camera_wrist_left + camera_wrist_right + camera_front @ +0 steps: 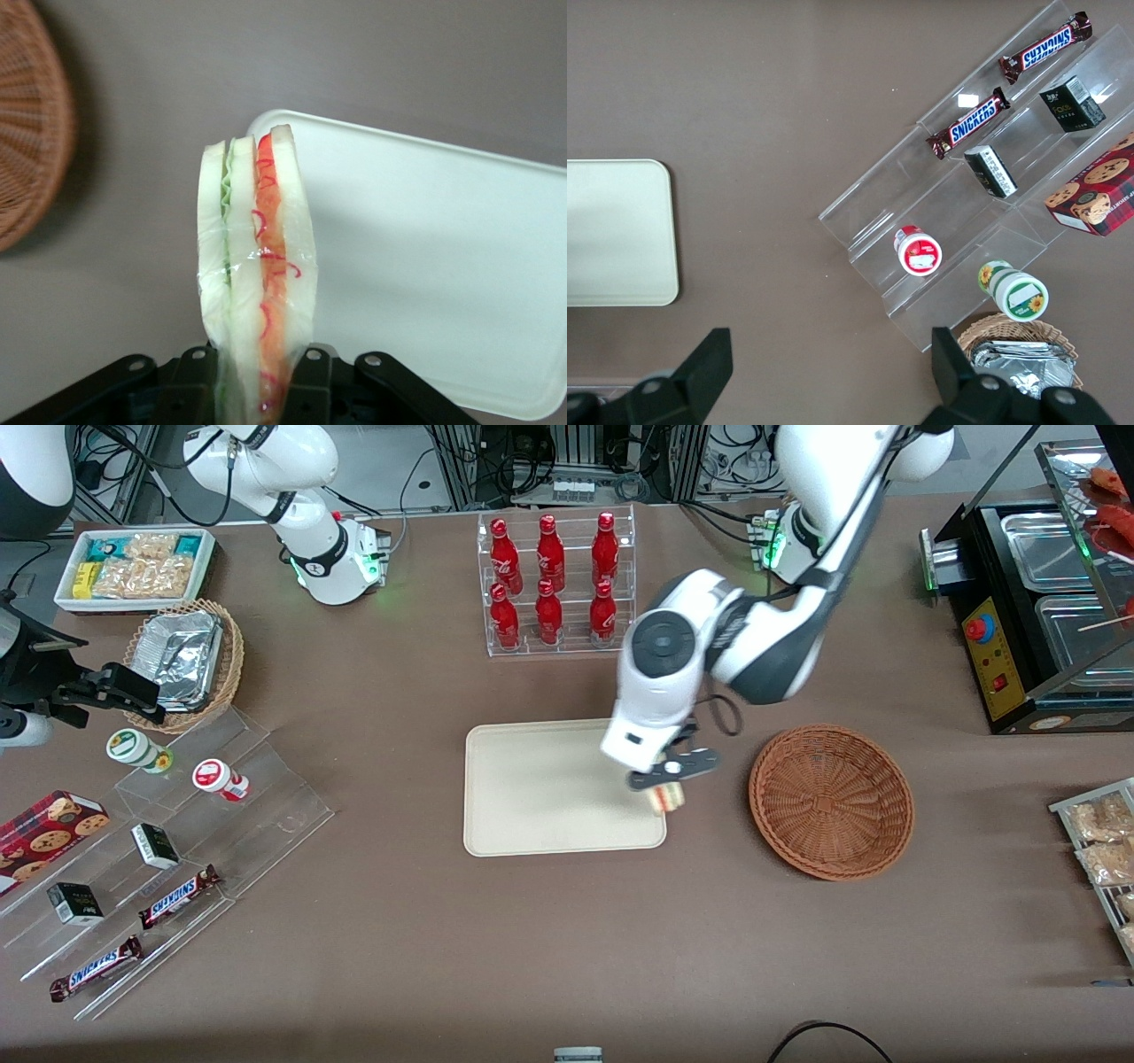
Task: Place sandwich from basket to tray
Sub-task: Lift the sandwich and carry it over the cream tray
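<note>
Sandwich clamped in pincer

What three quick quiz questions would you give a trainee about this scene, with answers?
1. True or false: the sandwich lies in the basket.
2. What does the gripper hold? A) a bottle B) the sandwich C) a snack bar
3. Fill in: the gripper hangs over the edge of the ___ nearest the basket.

Key:
1. False; the basket shows nothing in it, and the sandwich is up in the gripper.
2. B; the fingers are shut on it.
3. Tray.
</note>
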You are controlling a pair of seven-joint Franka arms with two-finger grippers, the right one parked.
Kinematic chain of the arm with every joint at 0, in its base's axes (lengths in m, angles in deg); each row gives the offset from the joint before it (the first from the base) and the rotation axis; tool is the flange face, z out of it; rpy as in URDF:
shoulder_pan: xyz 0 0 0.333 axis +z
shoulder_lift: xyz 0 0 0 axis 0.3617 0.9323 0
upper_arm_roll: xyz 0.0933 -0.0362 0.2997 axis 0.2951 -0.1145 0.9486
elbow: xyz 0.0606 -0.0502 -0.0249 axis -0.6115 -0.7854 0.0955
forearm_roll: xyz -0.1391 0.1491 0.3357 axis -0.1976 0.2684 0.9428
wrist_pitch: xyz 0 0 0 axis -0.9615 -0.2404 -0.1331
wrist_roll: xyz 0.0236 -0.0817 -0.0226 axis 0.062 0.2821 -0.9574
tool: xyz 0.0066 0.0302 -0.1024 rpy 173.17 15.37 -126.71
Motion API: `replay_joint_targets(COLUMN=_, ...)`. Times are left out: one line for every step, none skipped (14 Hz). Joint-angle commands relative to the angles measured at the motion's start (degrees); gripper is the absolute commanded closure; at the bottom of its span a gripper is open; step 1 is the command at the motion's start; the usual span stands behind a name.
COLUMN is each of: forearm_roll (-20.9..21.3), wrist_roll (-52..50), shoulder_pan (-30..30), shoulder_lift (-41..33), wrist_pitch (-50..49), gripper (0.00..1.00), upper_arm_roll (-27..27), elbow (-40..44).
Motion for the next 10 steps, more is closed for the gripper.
replay_joint_targets(forearm_roll=2.4, wrist_roll=-0.3, shoulder_pan=-5.2, shoulder_lift=8.8, wrist_pitch=-0.1, gripper=0.76, upper_arm_roll=0.7, elbow=9.9)
replay_joint_targets(forearm_roll=2.4, wrist_roll=-0.2, shoulder_pan=-6.0, shoulder_lift=10.1, wrist_pitch=1.5, gripper=0.76, upper_arm_roll=0.7, elbow=10.4)
replay_joint_targets(forearm_roll=2.5, wrist_roll=-0.2, shoulder_pan=-6.5, shoulder_lift=10.7, wrist_pitch=4.2, gripper=0.76, upper_arm_roll=0.7, elbow=10.3)
replay_joint_targets(forearm_roll=3.1, wrist_roll=-0.1, shoulder_pan=-7.0, shoulder_lift=11.5, wrist_pitch=6.0, gripper=0.76, upper_arm_roll=0.7, elbow=10.1)
replay_joint_targets(forearm_roll=4.2, wrist_roll=0.0, shoulder_pan=-7.7, shoulder_lift=12.6, wrist_pitch=6.8, gripper=0.76, upper_arm_roll=0.7, elbow=10.0)
replay_joint_targets(forearm_roll=5.6, wrist_roll=0.7, shoulder_pan=-8.4, shoulder_lift=13.5, wrist_pitch=6.9, gripper=0.76, upper_arm_roll=0.6, elbow=10.0)
replay_joint_targets(forearm_roll=6.4, wrist_roll=1.3, shoulder_pan=-8.9, shoulder_lift=14.3, wrist_pitch=7.0, gripper=0.76, upper_arm_roll=0.6, elbow=10.0)
replay_joint_targets(forearm_roll=6.5, wrist_roll=1.9, shoulder_pan=-9.6, shoulder_lift=15.3, wrist_pitch=7.4, gripper=0.77, upper_arm_roll=0.6, elbow=10.0)
replay_joint_targets(forearm_roll=6.9, wrist_roll=2.2, shoulder_pan=-10.4, shoulder_lift=16.2, wrist_pitch=8.5, gripper=0.78, upper_arm_roll=0.7, elbow=9.8)
replay_joint_targets(forearm_roll=10.0, wrist_roll=1.5, shoulder_pan=-12.2, shoulder_lift=16.7, wrist_pitch=10.1, gripper=0.79, upper_arm_roll=0.8, elbow=9.5)
